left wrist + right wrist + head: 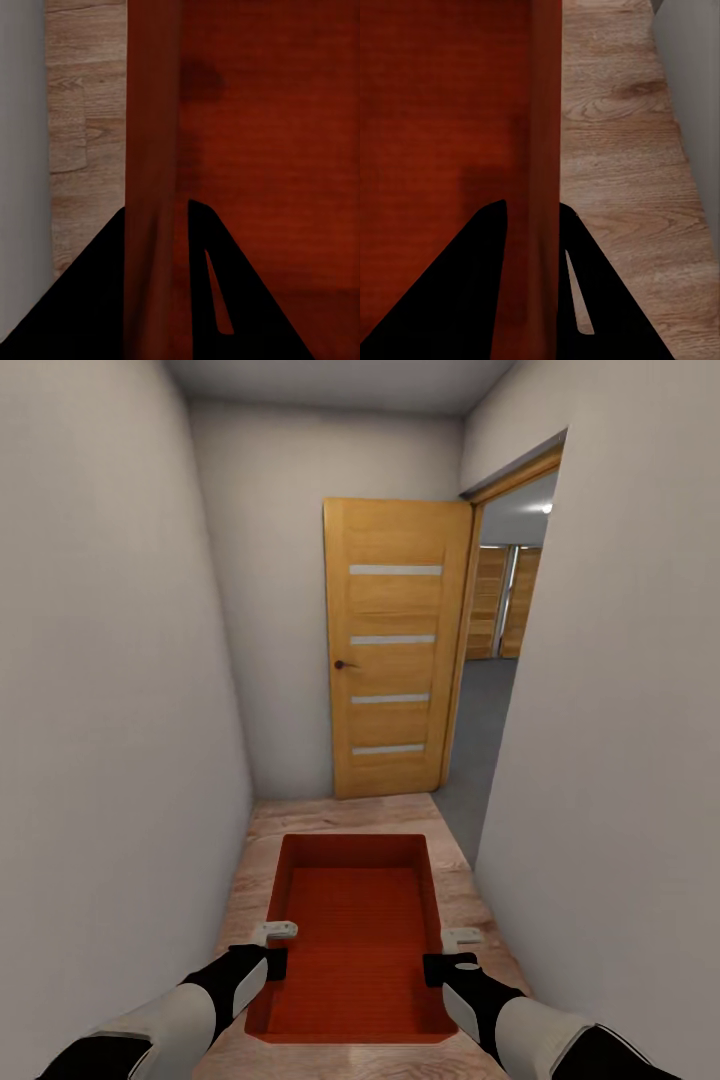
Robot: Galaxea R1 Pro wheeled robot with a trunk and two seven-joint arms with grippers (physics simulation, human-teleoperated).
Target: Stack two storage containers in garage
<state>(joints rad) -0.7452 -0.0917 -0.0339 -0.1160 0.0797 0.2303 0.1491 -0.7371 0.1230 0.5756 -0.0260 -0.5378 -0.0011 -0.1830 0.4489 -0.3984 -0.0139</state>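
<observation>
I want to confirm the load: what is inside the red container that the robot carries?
The storage container holds nothing: only its ribbed red base shows. The left gripper and right gripper clamp its side walls. The wood floor directly under it is hidden.

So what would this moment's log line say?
place: narrow hallway | carried: storage container | left claw: shut on left wall | right claw: shut on right wall | ahead: open wooden door

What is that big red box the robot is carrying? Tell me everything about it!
It is a storage container, an orange-red rectangular bin with no lid, low straight walls and a finely ribbed inner base. It looks like plastic and is empty. It sits level, lengthwise ahead of the robot, above the light wood floor of a narrow hallway. The left gripper clamps its left wall and the right gripper clamps its right wall, one finger inside and one outside.
</observation>
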